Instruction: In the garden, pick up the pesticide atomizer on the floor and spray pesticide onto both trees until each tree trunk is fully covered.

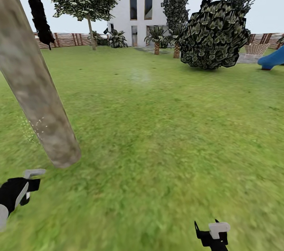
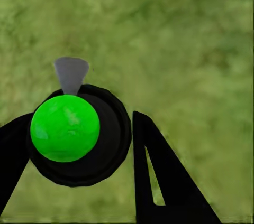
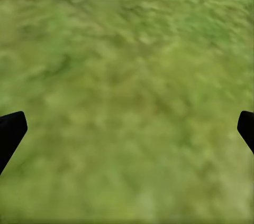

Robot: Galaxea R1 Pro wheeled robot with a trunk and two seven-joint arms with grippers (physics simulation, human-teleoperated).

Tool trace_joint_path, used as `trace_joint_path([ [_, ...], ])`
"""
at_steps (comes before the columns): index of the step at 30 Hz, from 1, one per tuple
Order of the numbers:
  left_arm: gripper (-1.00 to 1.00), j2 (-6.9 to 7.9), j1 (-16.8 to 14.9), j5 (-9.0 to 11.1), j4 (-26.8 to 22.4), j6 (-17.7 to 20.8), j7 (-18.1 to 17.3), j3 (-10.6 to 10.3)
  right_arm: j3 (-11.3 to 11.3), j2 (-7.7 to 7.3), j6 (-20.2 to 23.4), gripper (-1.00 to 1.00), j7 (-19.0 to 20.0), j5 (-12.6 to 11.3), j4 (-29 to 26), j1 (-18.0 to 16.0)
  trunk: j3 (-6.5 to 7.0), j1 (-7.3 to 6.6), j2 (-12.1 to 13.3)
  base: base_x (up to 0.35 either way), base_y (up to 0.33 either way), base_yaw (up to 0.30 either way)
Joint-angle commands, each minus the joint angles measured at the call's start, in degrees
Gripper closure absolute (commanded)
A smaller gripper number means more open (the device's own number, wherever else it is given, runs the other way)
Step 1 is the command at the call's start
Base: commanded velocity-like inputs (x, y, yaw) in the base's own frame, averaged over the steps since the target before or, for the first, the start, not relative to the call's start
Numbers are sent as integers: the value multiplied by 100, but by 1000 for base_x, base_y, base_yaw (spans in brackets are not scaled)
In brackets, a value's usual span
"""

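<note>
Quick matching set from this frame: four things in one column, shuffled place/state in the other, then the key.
Things:
1. tree trunk
2. sprayer
3. right gripper
4. slide

Place or state:
A. blue, at the far right edge of the lawn
B. open over bare grass, holding nothing
C. leaning across the near left of the head view
D. green ball top in a black ring, between the left gripper fingers

Pairs: 1-C, 2-D, 3-B, 4-A
</note>
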Motion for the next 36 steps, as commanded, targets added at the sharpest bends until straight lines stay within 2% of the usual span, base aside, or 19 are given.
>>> trace_joint_path([
  [1,100,58,-7,-35,-23,134,-200,48,-46,1,-23,-100,-4,60,4,-5,-5,-1,-2,0,0,0],
  [2,100,89,4,-33,-33,197,-362,48,-46,1,-23,-100,-4,60,4,-5,-5,-1,-2,0,0,5],
  [5,100,48,31,-51,-46,230,-465,3,-46,1,-23,-100,-4,60,5,-5,-5,-1,-2,0,0,149],
  [11,100,16,-13,-58,-49,264,-475,-8,-46,1,-23,-100,-4,60,2,-5,-5,-1,-2,115,-52,216],
  [20,100,22,57,-82,-39,276,-433,-19,-46,1,-23,-100,-4,60,0,-5,-5,-1,-2,260,-163,10],
  [27,100,22,58,-53,-31,276,-412,5,-46,1,-23,-100,-4,60,-1,-5,-5,-1,-2,326,-15,3],
  [32,100,-20,64,-27,12,259,-409,13,-46,1,-23,-100,-4,60,0,-5,-5,-1,-2,213,0,206],
  [33,100,-111,66,-30,35,249,-404,14,-46,1,-23,-100,-4,60,2,-5,-5,-1,-2,42,0,268],
  [34,100,-384,65,-62,41,220,-392,11,-46,1,-23,-100,-4,60,5,-5,-5,-1,-2,14,0,149],
  [35,100,-559,66,-73,16,204,-383,4,-46,1,-23,-100,-4,60,3,-5,-5,-1,-2,7,0,76],
  [36,100,-669,63,-79,3,198,-375,1,-46,1,-23,-100,-4,60,2,-5,-5,-1,-2,4,0,39],
])
